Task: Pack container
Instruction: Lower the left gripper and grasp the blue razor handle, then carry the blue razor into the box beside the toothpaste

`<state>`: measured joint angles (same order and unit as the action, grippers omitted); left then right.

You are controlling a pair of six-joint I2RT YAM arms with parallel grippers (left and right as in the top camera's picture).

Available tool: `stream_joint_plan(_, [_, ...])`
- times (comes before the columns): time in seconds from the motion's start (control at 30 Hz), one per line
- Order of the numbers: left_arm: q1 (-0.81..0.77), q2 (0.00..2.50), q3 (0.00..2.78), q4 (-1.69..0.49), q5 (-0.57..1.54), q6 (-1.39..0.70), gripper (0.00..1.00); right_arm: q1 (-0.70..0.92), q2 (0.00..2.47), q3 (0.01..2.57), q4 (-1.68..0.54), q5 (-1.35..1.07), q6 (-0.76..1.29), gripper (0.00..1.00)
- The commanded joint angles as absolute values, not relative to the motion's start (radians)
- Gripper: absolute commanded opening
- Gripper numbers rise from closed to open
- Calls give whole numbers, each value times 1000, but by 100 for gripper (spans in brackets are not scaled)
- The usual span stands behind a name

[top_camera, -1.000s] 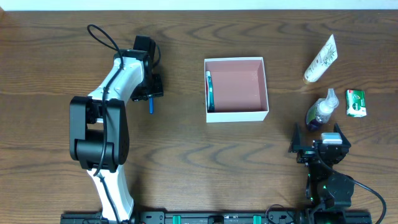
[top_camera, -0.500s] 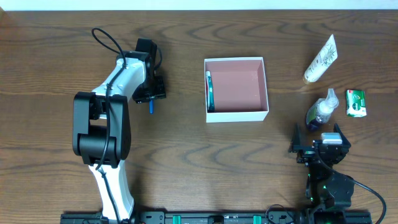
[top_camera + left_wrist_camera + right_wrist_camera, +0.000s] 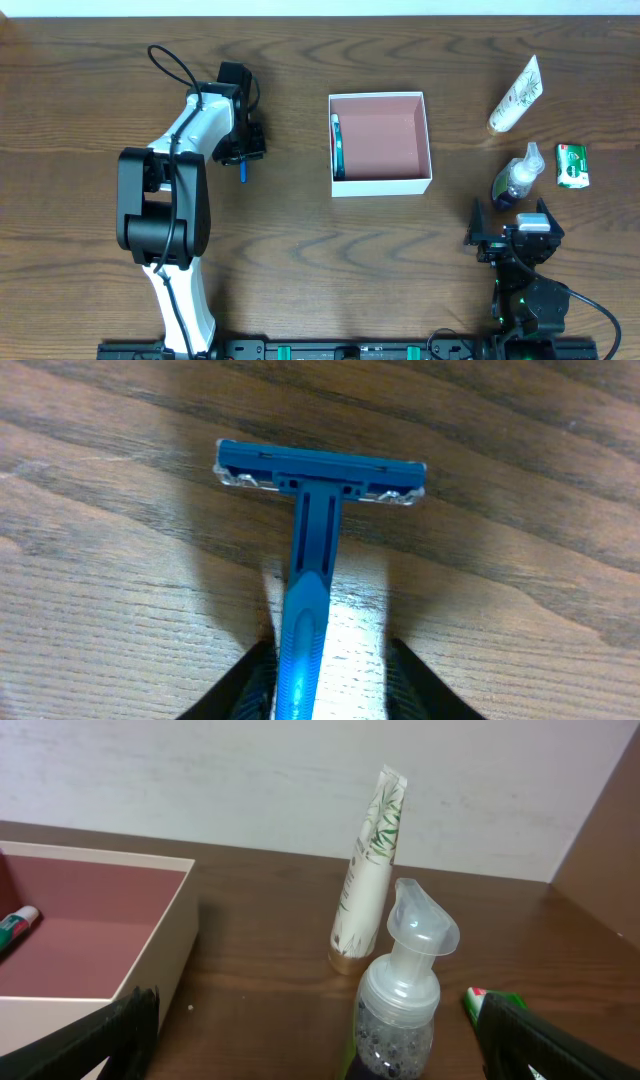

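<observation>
The container (image 3: 381,184), a square white box with a pink inside, sits at the table's middle; its corner wall (image 3: 150,950) shows in the right wrist view. A teal toothbrush (image 3: 337,145) lies along its left inner wall. A blue razor (image 3: 305,610) lies flat on the wood to the left (image 3: 242,172). My left gripper (image 3: 242,158) is down over its handle, open (image 3: 330,685): one finger touches the handle, the other stands a gap away. My right gripper (image 3: 511,215) rests wide open at the front right (image 3: 320,1055), holding nothing.
At the right stand a pump bottle (image 3: 517,177) (image 3: 398,1010), a white leaf-print tube (image 3: 515,95) (image 3: 368,870) and a green packet (image 3: 572,165) (image 3: 490,1000). The bottle stands just ahead of my right fingers.
My left arm shifted slightly right over the razor, and its jaws have narrowed round the handle. The right arm has not moved.
</observation>
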<state>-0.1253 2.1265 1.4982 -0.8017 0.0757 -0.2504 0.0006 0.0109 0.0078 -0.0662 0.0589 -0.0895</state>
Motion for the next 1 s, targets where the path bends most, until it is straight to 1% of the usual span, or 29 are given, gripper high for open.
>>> stream_joint_plan(0.0, [-123, 2169, 1491, -802, 97, -241, 31, 7, 5, 6, -70, 55, -102, 99])
stream_joint_plan(0.07, [-123, 2168, 1491, -802, 97, -241, 27, 7, 5, 6, -70, 55, -102, 99])
stream_joint_plan(0.2, [-123, 2156, 1504, -810, 97, -241, 11, 7, 5, 6, -70, 55, -102, 99])
stream_joint_plan(0.27, [-123, 2143, 1518, -810, 97, -240, 8, 7, 5, 6, -70, 56, -102, 99])
stream_joint_plan(0.5, [-123, 2074, 1556, -810, 97, -241, 7, 7, 5, 6, -70, 56, -102, 99])
stream_joint_plan(0.7, [-145, 1950, 1609, -804, 98, -241, 7, 7, 5, 6, -70, 56, -102, 99])
stream_joint_plan(0.83, [-196, 1855, 1675, -767, 98, -246, 7, 7, 5, 6, -70, 55, -102, 99])
stream_joint_plan(0.97, [-295, 1787, 1723, -669, 97, -288, 7, 7, 5, 6, -70, 55, -102, 99])
